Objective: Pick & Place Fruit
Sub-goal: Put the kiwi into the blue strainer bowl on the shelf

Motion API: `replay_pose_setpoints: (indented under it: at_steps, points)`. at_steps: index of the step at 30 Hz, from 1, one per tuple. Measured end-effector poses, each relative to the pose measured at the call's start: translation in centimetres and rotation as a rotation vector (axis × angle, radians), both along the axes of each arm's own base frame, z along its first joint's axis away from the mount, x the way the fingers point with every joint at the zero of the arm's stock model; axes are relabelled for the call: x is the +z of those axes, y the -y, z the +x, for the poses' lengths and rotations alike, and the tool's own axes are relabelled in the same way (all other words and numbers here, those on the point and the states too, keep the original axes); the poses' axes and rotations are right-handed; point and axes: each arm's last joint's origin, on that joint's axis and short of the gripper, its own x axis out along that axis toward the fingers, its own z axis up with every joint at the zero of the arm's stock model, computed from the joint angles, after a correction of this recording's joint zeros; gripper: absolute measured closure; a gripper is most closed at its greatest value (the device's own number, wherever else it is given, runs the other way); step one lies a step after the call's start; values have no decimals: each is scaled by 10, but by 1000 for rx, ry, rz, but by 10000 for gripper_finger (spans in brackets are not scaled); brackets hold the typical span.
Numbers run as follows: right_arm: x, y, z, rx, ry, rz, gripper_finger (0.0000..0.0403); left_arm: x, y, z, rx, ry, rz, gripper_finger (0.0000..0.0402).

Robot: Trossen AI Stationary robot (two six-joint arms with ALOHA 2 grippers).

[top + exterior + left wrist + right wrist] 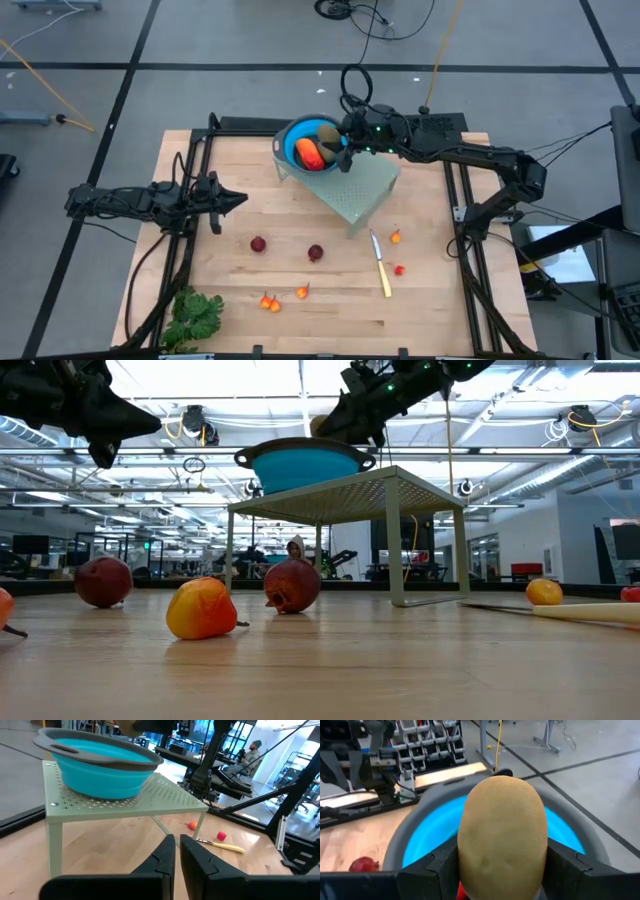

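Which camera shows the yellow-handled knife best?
The high view: the whole knife lies flat on the table, right of the dark red balls. The low view catches it only side-on; the left wrist sees it small; the right wrist misses it.

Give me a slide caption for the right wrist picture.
Right end effector holds a tan oval fruit over the blue bowl.

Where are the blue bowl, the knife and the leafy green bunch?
Blue bowl (95,772): left wrist view, its outer blue wall.
Knife (385,281): high view, its yellow handle.
Leafy green bunch (195,315): high view, its leaves' middle.
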Motion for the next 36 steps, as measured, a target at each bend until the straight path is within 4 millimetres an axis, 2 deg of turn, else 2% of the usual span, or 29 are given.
replay_pose_setpoints:
  at_steps: [16, 20, 28, 36]
  points:
    - [-5, -1, -2, 2, -54, 20, 196, 0, 0, 0, 1, 1, -5, 376]
    - [-5, -3, -1, 58, -54, 16, 196, 0, 0, 0, 1, 1, -5, 376]
    - [-21, -1, 10, 69, -81, 26, 195, 0, 0, 0, 1, 1, -6, 376]
    - [-20, -1, 11, 77, -78, 2, 195, 0, 0, 0, 0, 1, -7, 376]
